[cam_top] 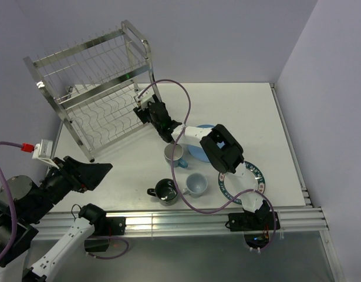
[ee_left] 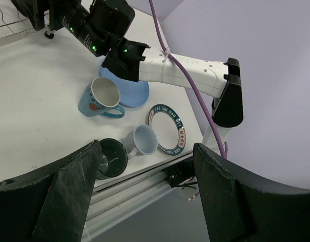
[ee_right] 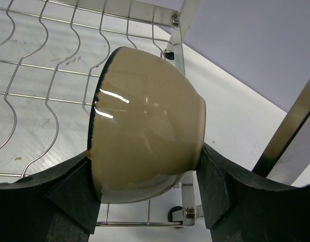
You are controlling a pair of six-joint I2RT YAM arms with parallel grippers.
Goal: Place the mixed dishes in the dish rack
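My right gripper (ee_right: 144, 169) is shut on the black-and-tan bowl (ee_right: 144, 121), which is tipped on its side just above the wavy lower shelf of the dish rack (ee_right: 177, 45), near the rack's right front corner (cam_top: 92, 88). The left gripper (ee_left: 147, 151) hangs open and empty over the table's near left edge (cam_top: 104, 171). On the table stand the blue mug (cam_top: 174, 155), the dark mug (cam_top: 166, 191) and the pale cup (cam_top: 196, 184). The light-blue plate (cam_top: 195, 154) lies partly under the right arm. The white plate with lettered rim (cam_top: 253, 176) lies at the right.
The rack stands at the back left, angled, with both wire shelves bare. The right arm and its purple cable (cam_top: 189, 106) stretch across the table's middle above the dishes. An aluminium rail (cam_top: 168, 220) runs along the near edge. Walls close the back and right.
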